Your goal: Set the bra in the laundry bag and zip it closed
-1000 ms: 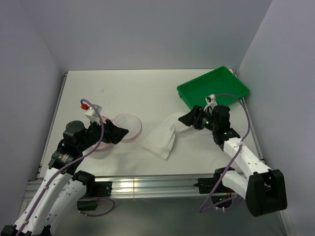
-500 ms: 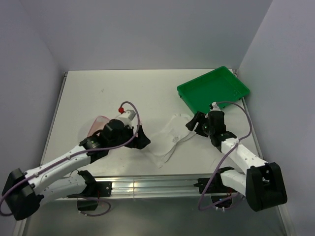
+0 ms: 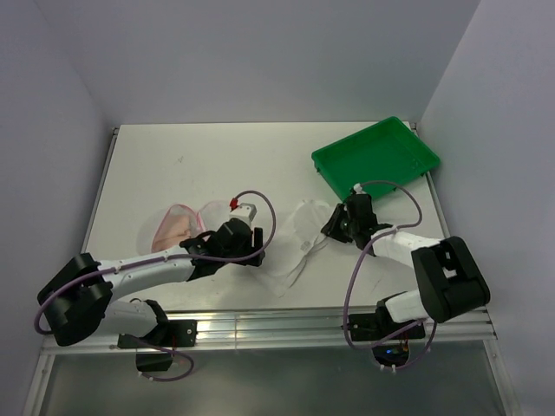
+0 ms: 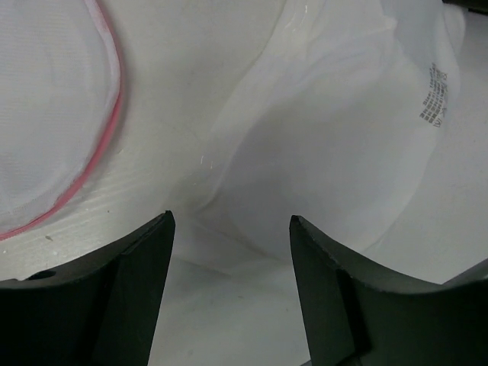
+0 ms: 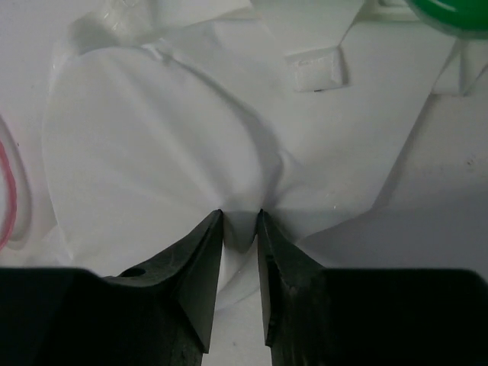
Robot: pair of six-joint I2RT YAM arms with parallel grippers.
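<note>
The white bra (image 3: 297,236) lies crumpled on the table between both grippers. My right gripper (image 3: 333,224) is at its right edge, and in the right wrist view the jaws (image 5: 240,221) are pinched on a raised fold of the bra (image 5: 152,145). My left gripper (image 3: 257,252) is moving above the bra's left edge. Its jaws (image 4: 231,219) stand open, above the bra (image 4: 328,130) fabric, with nothing gripped. The laundry bag (image 3: 179,225), white mesh with a pink zipper rim, lies open and flat behind the left wrist; its rim (image 4: 113,114) shows upper left.
A green plastic tray (image 3: 378,154) stands at the back right, just beyond the right gripper, its corner (image 5: 450,14) showing in the right wrist view. The left arm stretches across the front left of the table. Walls close in the back and sides.
The left arm swung right from the laundry bag to the bra's left edge and began narrowing its jaws. The right gripper came down and closed on the bra's right side, bunching the fabric.
</note>
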